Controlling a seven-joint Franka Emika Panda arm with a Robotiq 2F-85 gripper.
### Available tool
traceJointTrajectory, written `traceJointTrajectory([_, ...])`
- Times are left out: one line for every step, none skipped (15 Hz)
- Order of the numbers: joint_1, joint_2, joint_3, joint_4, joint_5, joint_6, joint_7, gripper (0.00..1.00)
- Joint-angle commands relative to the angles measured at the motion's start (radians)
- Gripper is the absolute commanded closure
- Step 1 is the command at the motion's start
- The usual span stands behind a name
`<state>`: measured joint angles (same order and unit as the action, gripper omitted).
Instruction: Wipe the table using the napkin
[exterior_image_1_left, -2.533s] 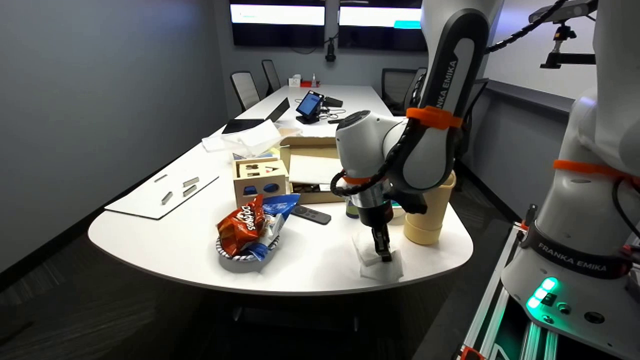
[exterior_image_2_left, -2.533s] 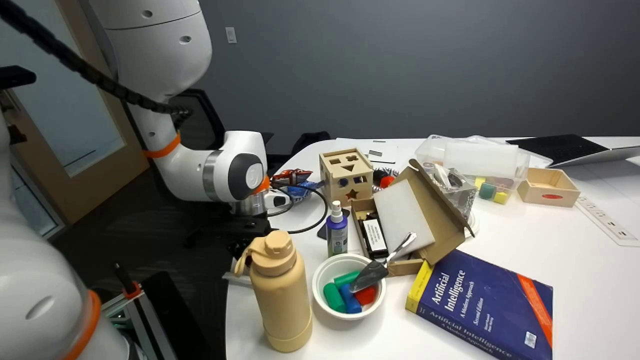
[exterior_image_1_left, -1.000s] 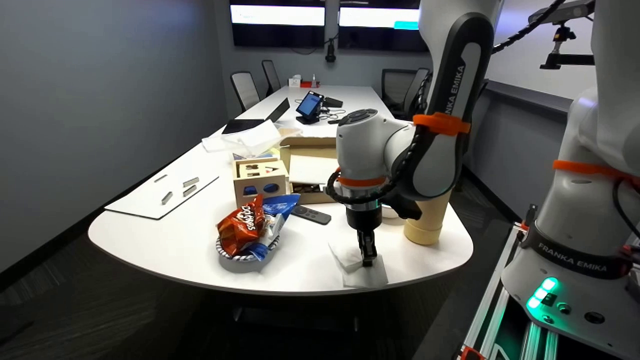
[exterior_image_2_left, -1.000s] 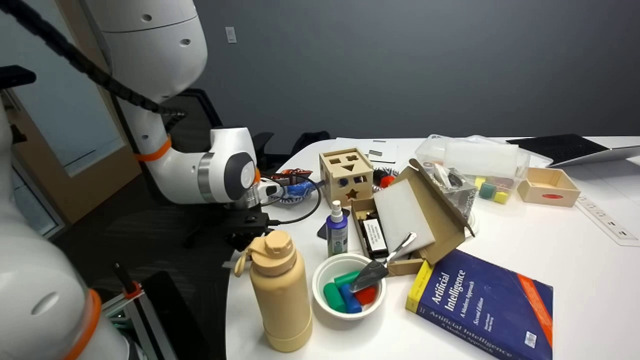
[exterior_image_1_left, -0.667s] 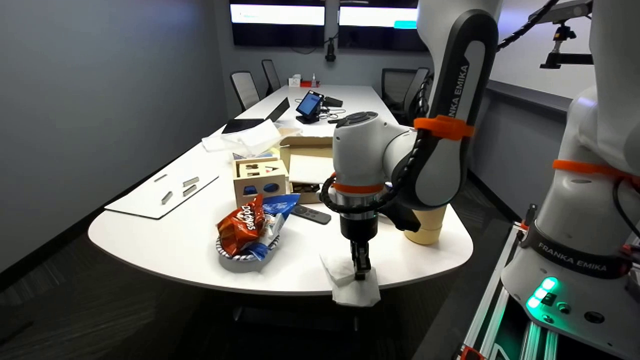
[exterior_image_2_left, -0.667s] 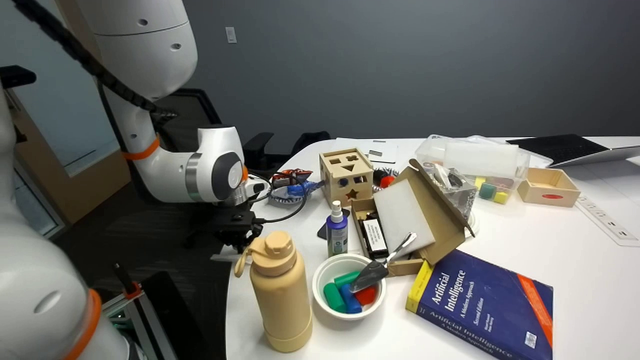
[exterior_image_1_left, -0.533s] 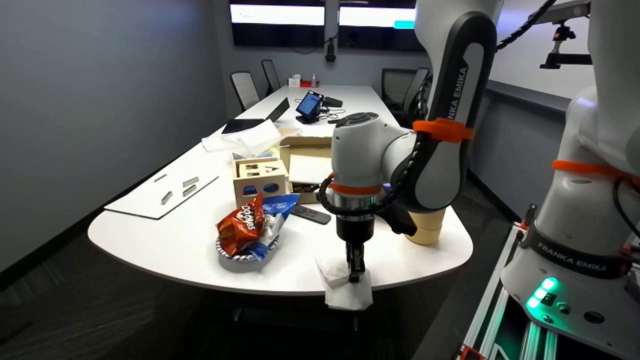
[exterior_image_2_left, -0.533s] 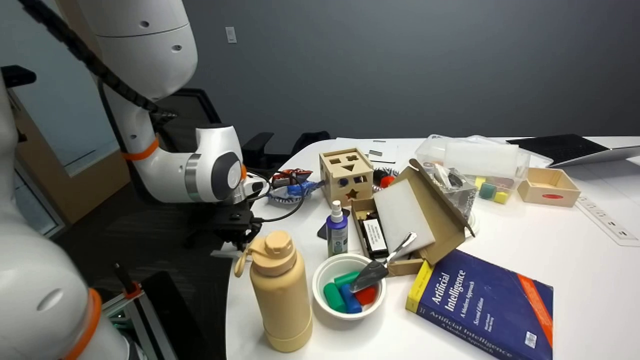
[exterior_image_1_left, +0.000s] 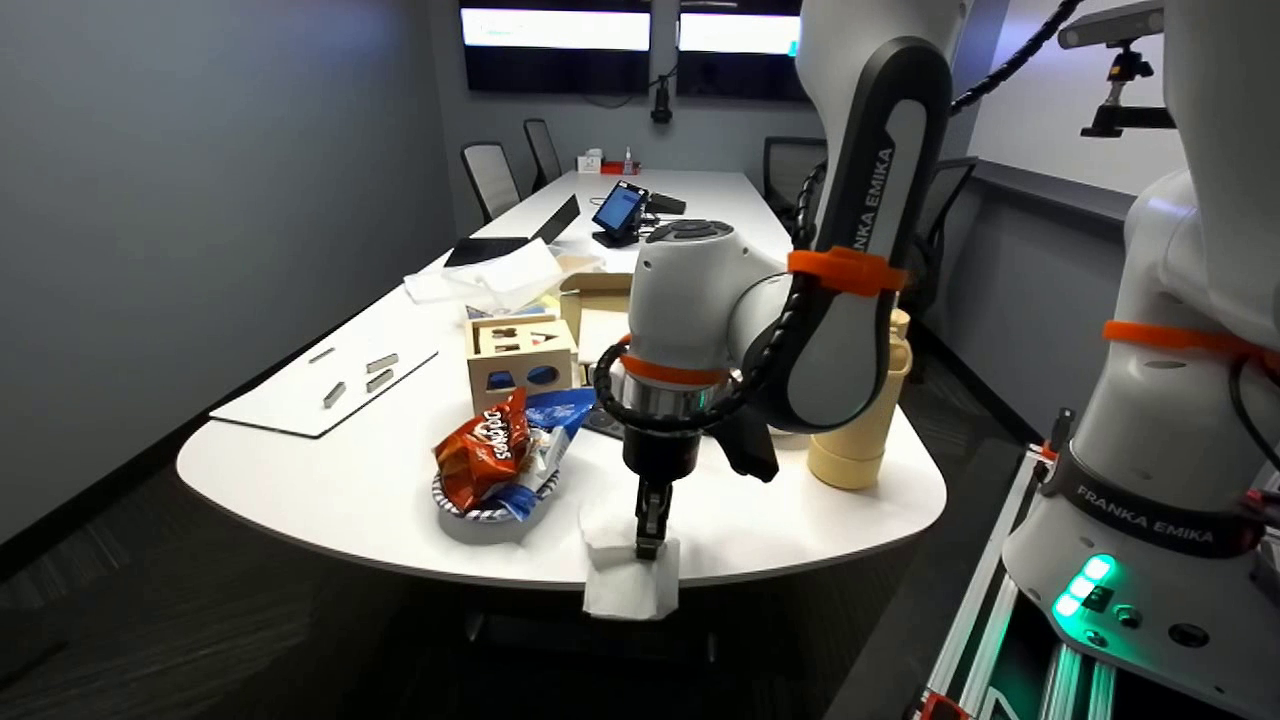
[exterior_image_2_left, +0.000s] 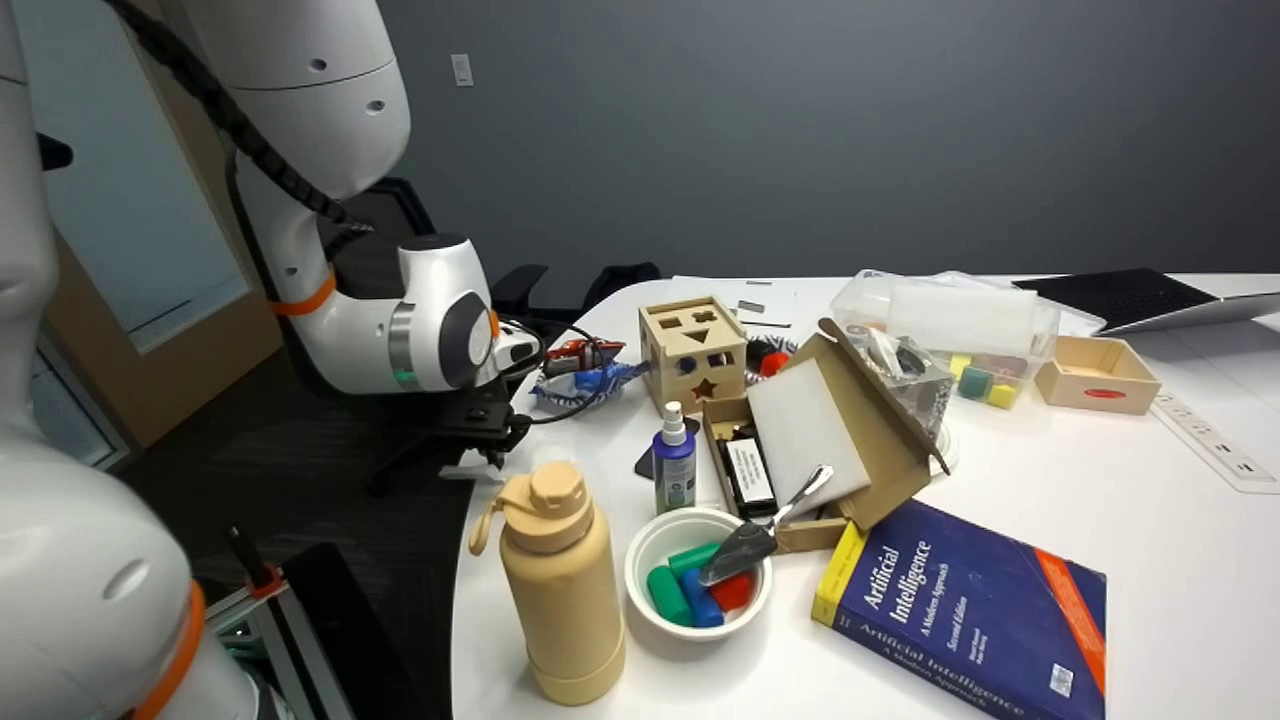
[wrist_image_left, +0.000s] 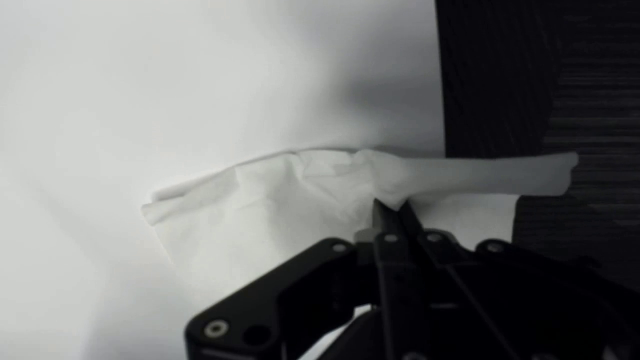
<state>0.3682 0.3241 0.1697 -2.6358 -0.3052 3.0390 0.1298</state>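
The white table (exterior_image_1_left: 350, 490) fills much of both exterior views; its top also shows in the wrist view (wrist_image_left: 150, 90). The white crumpled napkin (exterior_image_1_left: 630, 588) lies at the table's rounded near edge, with part of it hanging past the edge. In the wrist view the napkin (wrist_image_left: 225, 220) spreads to both sides of the fingertips, its right part over the dark floor. My gripper (exterior_image_1_left: 648, 553) points down and is shut on the napkin, low at the tabletop; the fingertips (wrist_image_left: 391, 204) pinch a fold. In an exterior view a napkin corner (exterior_image_2_left: 468, 472) sticks out past the edge.
A basket with chip bags (exterior_image_1_left: 490, 470) stands left of the gripper. A tan bottle (exterior_image_1_left: 848, 455) stands to its right. Behind are a wooden shape box (exterior_image_1_left: 520, 360), a remote (exterior_image_1_left: 603, 424), a spray bottle (exterior_image_2_left: 674, 465), a bowl (exterior_image_2_left: 640, 560) and a book (exterior_image_2_left: 970, 610).
In an exterior view my gripper has slid left along the table with the napkin, and toward the near edge. The napkin's near part now hangs past the edge; before, it lay on the top.
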Motion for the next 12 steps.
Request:
traceJointTrajectory([0.107, 0.015, -0.127, 0.046, -0.059, 0.046, 0.069, 1.00])
traceJointTrajectory([0.152, 0.018, -0.189, 0.054, -0.081, 0.062, 0.086, 1.00])
traceJointTrajectory([0.201, 0.024, -0.255, 0.062, -0.107, 0.077, 0.103, 1.00])
traceJointTrajectory([0.261, 0.034, -0.337, 0.070, -0.141, 0.092, 0.123, 1.00])
traceJointTrajectory([0.312, 0.045, -0.406, 0.074, -0.166, 0.101, 0.138, 1.00])
traceJointTrajectory([0.362, 0.062, -0.477, 0.078, -0.192, 0.113, 0.152, 1.00])
traceJointTrajectory([0.408, 0.075, -0.537, 0.075, -0.209, 0.122, 0.162, 1.00])
traceJointTrajectory([0.449, 0.088, -0.591, 0.069, -0.222, 0.127, 0.169, 1.00])
traceJointTrajectory([0.480, 0.099, -0.628, 0.062, -0.227, 0.128, 0.174, 1.00])
traceJointTrajectory([0.504, 0.107, -0.658, 0.053, -0.227, 0.124, 0.172, 1.00])
traceJointTrajectory([0.524, 0.110, -0.676, 0.043, -0.223, 0.115, 0.168, 1.00])
traceJointTrajectory([0.543, 0.108, -0.692, 0.032, -0.219, 0.113, 0.166, 1.00])
